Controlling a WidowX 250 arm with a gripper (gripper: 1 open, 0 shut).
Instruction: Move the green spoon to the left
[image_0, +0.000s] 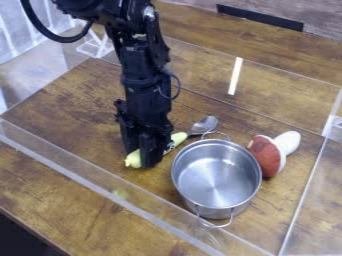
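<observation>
Nearest you, steel pot (218, 180) upright on the worktop (67, 205); take it as the landmark. Nothing in the task asks you to shift it.

Just beside the pot, on the picture's left: green spoon (178, 139), handle slanting from the near left up toward the pot's far-left edge. Its small metal bowl (203, 125) lies beyond the pot's rim, apart from it. Whole spoon looks low, at or close to worktop level; you can't be sure whether any of it is lifted.

Also left of the pot, over the spoon's handle: hand (146, 157), fingers drawn together, clamped on the handle as best you can judge; dark parts hide the actual contact.

Right of the pot and a little farther off: red-brown and white toy (270, 155), no part of your job.

Progress: reach and grasp look done. Spoon is already left of the pot, though how far left counts as finished, you can't tell. Probably left for you: any remaining sideways carry, release, then withdrawal.
</observation>
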